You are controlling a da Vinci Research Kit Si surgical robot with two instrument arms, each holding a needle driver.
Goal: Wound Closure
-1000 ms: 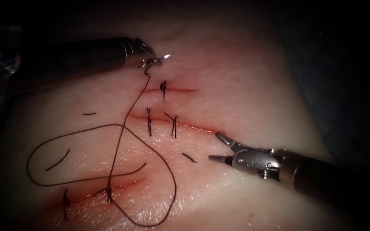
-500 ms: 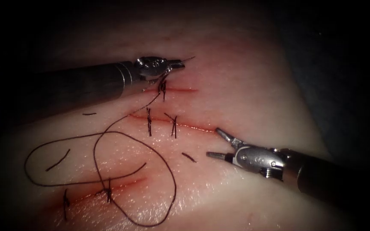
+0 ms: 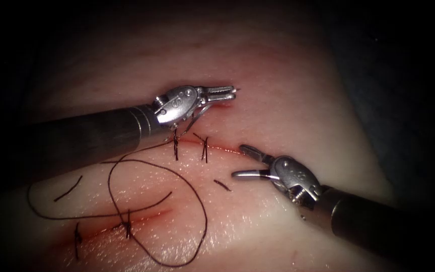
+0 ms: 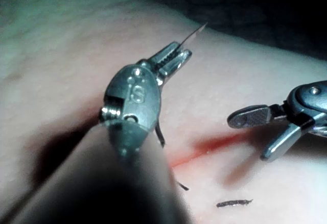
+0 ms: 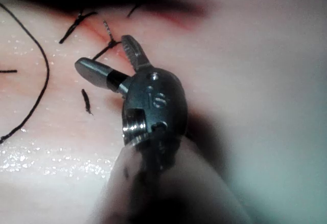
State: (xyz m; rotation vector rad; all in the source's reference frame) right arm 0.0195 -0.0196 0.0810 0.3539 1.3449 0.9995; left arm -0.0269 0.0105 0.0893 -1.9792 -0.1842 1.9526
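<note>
The left gripper [image 3: 223, 92] was clamped on the needle [image 4: 195, 32], whose tip poked just beyond its jaws above the tissue [image 3: 288, 106], apparently not in it. The right gripper [image 3: 242, 161] stood open, empty, by the cut [image 3: 222, 147]. The slack thread [image 3: 177, 176] looped nearby could snag.

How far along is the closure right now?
Done: tied stitches cross the middle cut, and two more cross the lower cut. In hand: the left gripper is shut on the needle, whose tip juts out clear of the tissue, with thread trailing. The right gripper is open, holding nothing. Left: the middle cut's right end looks unstitched.
</note>
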